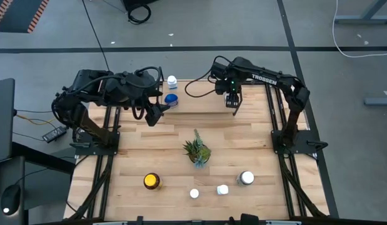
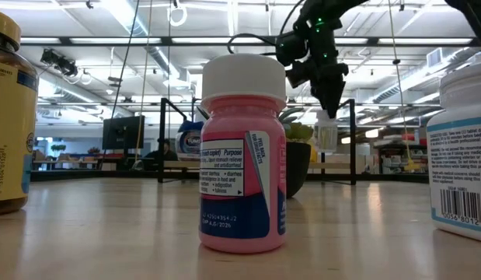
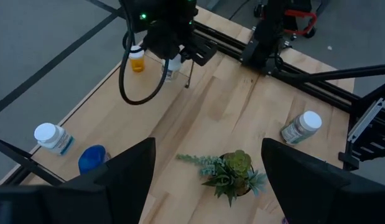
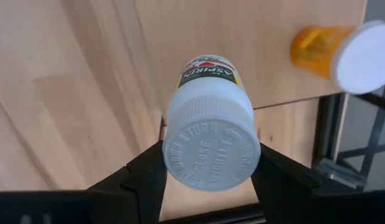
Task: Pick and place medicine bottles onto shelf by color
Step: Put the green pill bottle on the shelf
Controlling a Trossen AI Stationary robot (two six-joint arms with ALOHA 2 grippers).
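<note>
right gripper: your fingers pinch the aspirin bottle by its white cap, over the shelf at the table's far edge
orange bottle: on the shelf, near the held one
left gripper: fingers spread, holding nothing, high above the table
white-capped bottle: beside the blue one
front of table: yellow-lidded bottle, 3 white-capped ones, plant mid-table
</note>
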